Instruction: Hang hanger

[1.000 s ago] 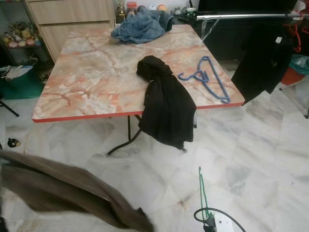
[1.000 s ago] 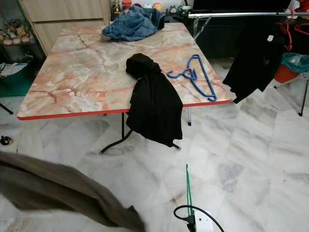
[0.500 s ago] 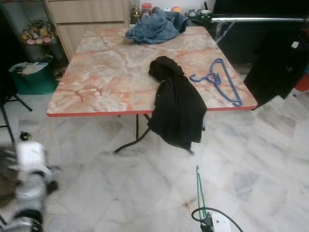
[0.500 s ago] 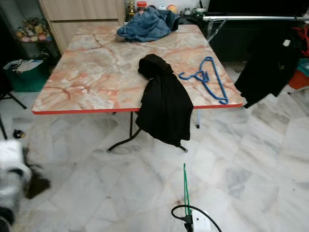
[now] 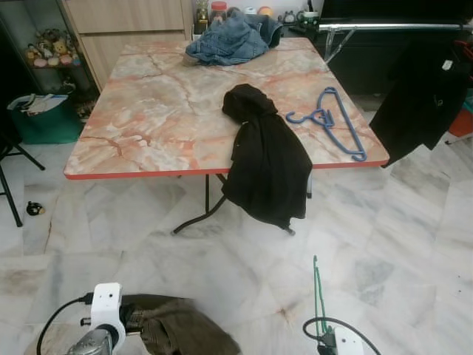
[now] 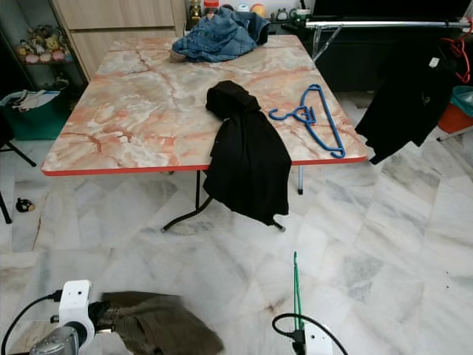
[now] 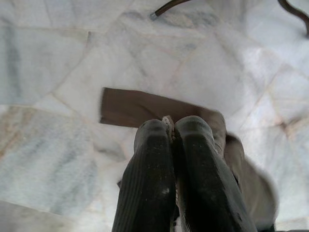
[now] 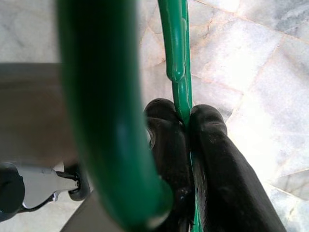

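Marble floor [image 5: 414, 244]: wide, pale, veined.
Counter [image 5: 148, 118]: marble top, red edge; carried denim heap [image 5: 233, 37], black garment [image 5: 267, 159] draped over front edge, blue hanger [image 5: 331, 122] near right corner.
Rail [image 5: 392, 26] beyond, with dark garment [image 5: 425, 96] hung.
Brown garment [image 5: 174, 333]: a second earlier spread wide, now bunched low and clamped in left end effector [image 7: 170, 133].
Green hanger [image 8: 176, 53]: pinched between closed fingers of right end effector [image 8: 186, 118], low at right, well short of rail.
Garment seemingly still off hanger; hanging pending.
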### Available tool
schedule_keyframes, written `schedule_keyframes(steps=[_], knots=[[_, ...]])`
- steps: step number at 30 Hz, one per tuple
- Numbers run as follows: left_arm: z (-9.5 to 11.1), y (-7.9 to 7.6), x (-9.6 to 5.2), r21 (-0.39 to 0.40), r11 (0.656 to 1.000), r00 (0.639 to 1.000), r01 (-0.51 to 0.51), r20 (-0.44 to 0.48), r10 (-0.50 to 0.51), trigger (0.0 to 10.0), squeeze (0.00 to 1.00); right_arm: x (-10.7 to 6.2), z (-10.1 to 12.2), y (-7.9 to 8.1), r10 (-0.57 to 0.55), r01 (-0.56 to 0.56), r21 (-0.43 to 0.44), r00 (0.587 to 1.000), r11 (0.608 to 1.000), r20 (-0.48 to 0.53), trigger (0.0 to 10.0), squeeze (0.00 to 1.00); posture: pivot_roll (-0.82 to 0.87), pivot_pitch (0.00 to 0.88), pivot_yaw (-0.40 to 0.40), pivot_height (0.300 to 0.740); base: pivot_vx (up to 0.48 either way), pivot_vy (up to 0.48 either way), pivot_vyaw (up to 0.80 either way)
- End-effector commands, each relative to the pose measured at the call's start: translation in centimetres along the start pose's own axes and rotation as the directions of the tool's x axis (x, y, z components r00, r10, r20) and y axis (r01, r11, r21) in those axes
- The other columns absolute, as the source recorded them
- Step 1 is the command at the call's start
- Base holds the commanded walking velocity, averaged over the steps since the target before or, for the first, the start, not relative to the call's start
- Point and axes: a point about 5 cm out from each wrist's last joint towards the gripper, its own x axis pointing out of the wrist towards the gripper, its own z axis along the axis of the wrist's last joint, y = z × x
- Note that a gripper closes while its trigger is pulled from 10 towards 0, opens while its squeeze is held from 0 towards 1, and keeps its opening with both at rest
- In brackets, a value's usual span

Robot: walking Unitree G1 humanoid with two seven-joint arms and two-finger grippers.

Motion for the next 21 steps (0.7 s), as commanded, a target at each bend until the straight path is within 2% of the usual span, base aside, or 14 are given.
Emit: schedule_keyframes(steps=[1, 9, 11, 12, 13, 16, 17, 19, 21], knots=[[0.3, -0.1, -0.1, -0.035, 0.999, 0.998, -0.010, 0.055, 0.012, 10.0, 0.00, 0.0, 0.0, 0.1, -0.001, 0.001, 0.013, 1.000, 1.000, 0.009, 10.0, 0.00, 0.00, 0.047, 0.009, 0.740, 0.000, 0.000, 0.00], [0.4, -1.5, 0.1, -0.051, 0.999, 0.995, -0.003, 0.095, 0.008, 10.0, 0.00, 0.0, 0.2, 0.2, -0.011, 0.010, 0.024, 1.000, 1.000, 0.025, 10.0, 0.00, 0.00, 0.045, 0.007, 0.740, 0.000, 0.000, 0.00], [1.1, -0.7, 0.1, -0.108, 0.992, 0.989, -0.062, 0.126, 0.075, 10.0, 0.00, 0.0, 0.3, 0.1, -0.013, 0.012, 0.028, 0.999, 1.000, 0.031, 10.0, 0.00, -0.01, 0.044, 0.006, 0.740, 0.000, 0.000, 0.00], [1.8, 0.3, 0.1, -0.150, 0.981, 0.979, -0.119, 0.148, 0.142, 10.0, 0.00, 0.0, 0.3, 0.1, -0.013, 0.012, 0.027, 0.999, 1.000, 0.031, 10.0, 0.00, 0.00, 0.043, 0.004, 0.740, 0.000, 0.000, 0.00], [2.0, 0.6, 0.1, -0.159, 0.978, 0.976, -0.134, 0.152, 0.159, 10.0, 0.00, 0.0, 0.3, 0.1, -0.013, 0.012, 0.026, 0.999, 1.000, 0.031, 10.0, 0.00, 0.00, 0.043, 0.004, 0.740, 0.000, 0.000, 0.00], [3.3, 2.2, 0.0, -0.112, 0.972, 0.957, -0.208, 0.181, 0.226, 10.0, 0.00, 0.1, 0.3, 0.1, -0.011, 0.010, 0.016, 1.000, 1.000, 0.025, 10.0, 0.00, 0.00, 0.042, 0.004, 0.740, 0.000, 0.000, 0.00], [3.4, 2.4, 0.0, -0.108, 0.972, 0.956, -0.211, 0.183, 0.228, 10.0, 0.00, 0.1, 0.3, 0.1, -0.011, 0.010, 0.015, 1.000, 1.000, 0.024, 10.0, 0.00, 0.00, 0.042, 0.004, 0.740, 0.000, 0.000, 0.00], [4.7, 4.9, -0.6, -0.086, 0.933, 0.905, -0.349, 0.228, 0.360, 10.0, 0.00, 0.1, 0.4, 0.1, -0.013, 0.013, 0.017, 1.000, 1.000, 0.026, 10.0, 0.00, -0.01, 0.043, 0.002, 0.740, 0.000, 0.000, 0.00], [6.4, 9.0, -2.3, -0.106, 0.816, 0.772, -0.568, 0.273, 0.574, 10.0, 0.00, 0.1, 0.4, 0.0, -0.017, 0.016, 0.021, 0.999, 1.000, 0.030, 10.0, 0.00, -0.01, 0.041, -0.001, 0.740, 0.000, 0.000, 0.00]])
